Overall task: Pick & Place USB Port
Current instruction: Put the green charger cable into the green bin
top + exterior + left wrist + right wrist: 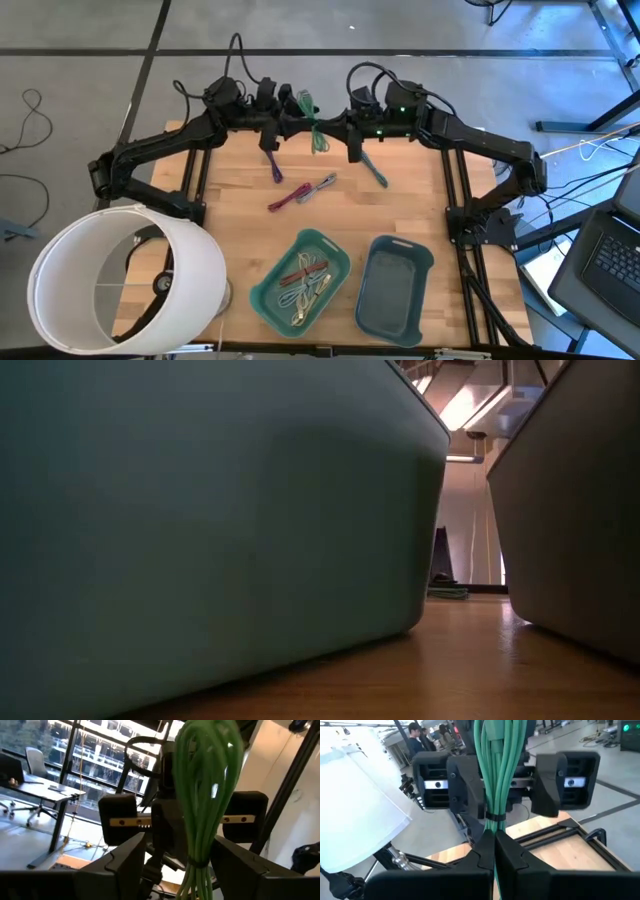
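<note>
A green USB cable bundle (315,125), bound by a black tie, is held above the table's far edge between my two arms. My right gripper (494,839) comes from the right and is shut on it. My left gripper (181,845), coming from the left, is open; its fingers stand on either side of the same bundle (202,795), and I cannot tell whether they touch it. On the table lie a purple cable (273,165), a red and a grey one (302,191) and a blue one (373,170). My right gripper pinches the green bundle between its two fingers just under the black tie (495,816). The fingers (512,852) come level from the table's right and lie across the bundle. The bundle is lifted clear of the table and its strands rise past the fingers.
A teal bin (300,280) with several cables in it and a blue-grey bin (396,285) stand at the table's near edge; their walls (200,510) fill the low view. A white lampshade (120,275) covers the near left corner. People (417,735) stand beyond the table.
</note>
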